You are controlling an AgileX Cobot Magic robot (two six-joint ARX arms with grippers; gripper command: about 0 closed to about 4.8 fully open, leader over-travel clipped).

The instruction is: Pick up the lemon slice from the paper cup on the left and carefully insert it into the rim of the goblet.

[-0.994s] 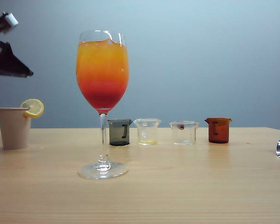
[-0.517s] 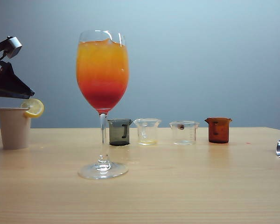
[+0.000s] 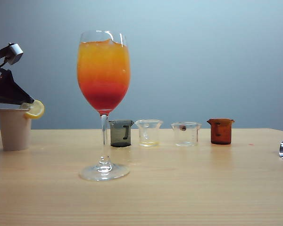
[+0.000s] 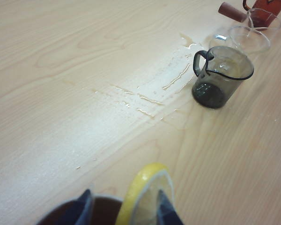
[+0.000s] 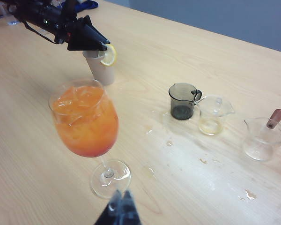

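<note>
Left pincer [image 4: 124, 208] down at the paper cup [image 3: 14, 128], far left of the counter [image 3: 179, 188]. Its fingers straddle the lemon slice [image 4: 143, 194], which stands on edge on the cup's rim. Jaws partly open; one finger looks to be against the slice, but I cannot tell whether both grip it.

Right pincer [image 5: 119, 206] high above the counter's right side, near the goblet, jaws together, carrying nothing.

Risks, as I judge them:
- Uneven closing could tip the slice off the rim, or nudge the light cup over.
- Pinching too hard could crush the flesh or tear the slice.
- The goblet [image 3: 104, 94] is tall and nearly full; a sideways push at its rim could topple or spill it.
- Wet streaks on the counter suggest slippery footing.

Containers:
- Goblet: layered drink, orange-yellow over red, with ice.
- Grey beaker [image 3: 120, 133]: dark film at bottom.
- Clear beaker [image 3: 148, 132]: trace of yellowish liquid.
- Second clear beaker [image 3: 186, 133]: a brown stick-like thing jutting out from its side.
- Brown beaker [image 3: 221, 131]: contents not visible.
- Paper cup: inside hidden.
</note>
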